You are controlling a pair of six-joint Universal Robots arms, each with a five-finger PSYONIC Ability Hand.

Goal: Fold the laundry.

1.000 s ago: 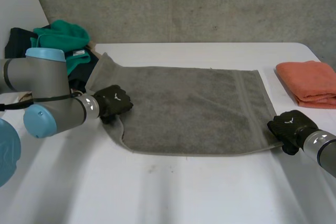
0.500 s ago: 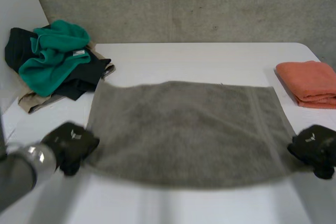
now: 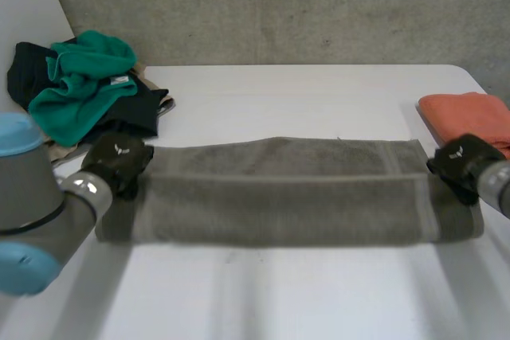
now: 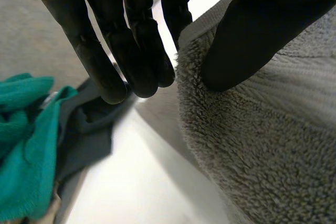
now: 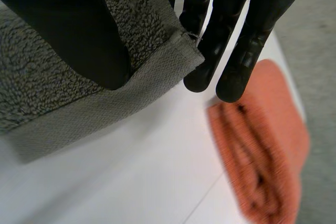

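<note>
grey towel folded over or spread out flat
Folded over lengthwise: the grey towel is a narrow band with a layer's edge running along it; the left robot hand and right robot hand pinch its ends.

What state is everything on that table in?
grey towel: doubled over into a long strip, held at both ends.
left hand: pinching one end corner of it.
right hand: pinching the opposite end corner.
orange towel: neatly folded, untouched.
clothes pile: crumpled, unfolded.
</note>
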